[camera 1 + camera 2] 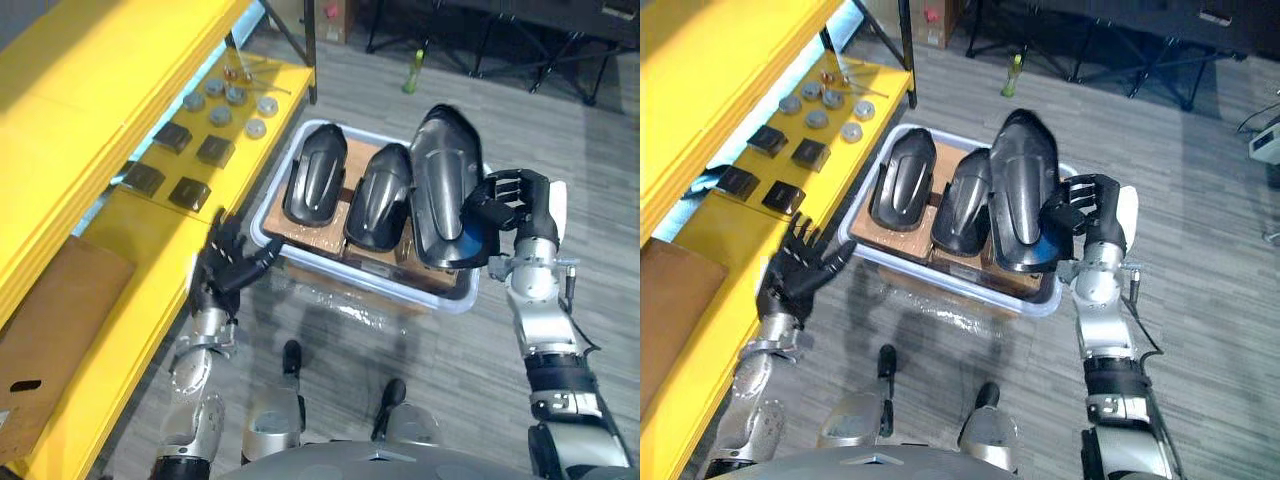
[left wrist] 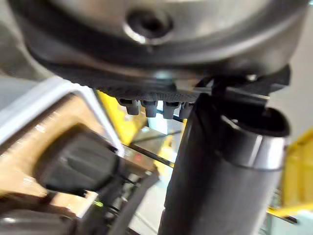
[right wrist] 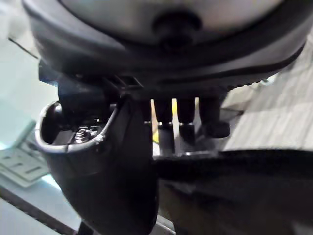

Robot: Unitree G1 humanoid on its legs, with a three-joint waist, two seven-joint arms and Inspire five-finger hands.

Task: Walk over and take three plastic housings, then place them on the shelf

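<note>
In the left eye view a pale bin (image 1: pixel 372 296) stands on the floor in the middle, and two black plastic housings are in it on brown cardboard, and the right hand holds a large one above it. The large housing (image 1: pixel 443 170) is at the three o'clock side of the bin, and its lower end stops short of the near rim. The right hand (image 1: pixel 520 205) comes in from four o'clock, with its fingers curled round the right edge of this housing. The middle housing (image 1: pixel 382 195) and the third housing (image 1: pixel 316 172) lie beside it toward nine o'clock. The left hand (image 1: pixel 228 262) is at eight o'clock of the bin, just beside its corner, fingers spread and holding nothing. The yellow shelf (image 1: pixel 150 290) runs from seven to eleven o'clock. Black square parts (image 1: pixel 215 150) and grey discs (image 1: pixel 236 96) lie on it.

In the right eye view the right hand (image 1: pixel 1090 210) clasps the large housing (image 1: pixel 1018 185) in the same way. The left hand (image 1: pixel 800 268) is spread between the shelf and the bin.

In the left wrist view the fingers (image 2: pixel 149 108) are straight. Past them show the pale rim of the bin and a blurred housing (image 2: pixel 78 164).

In the right wrist view the fingers (image 3: pixel 186 120) bend down onto a dark edge of the large housing (image 3: pixel 244 169).
</note>
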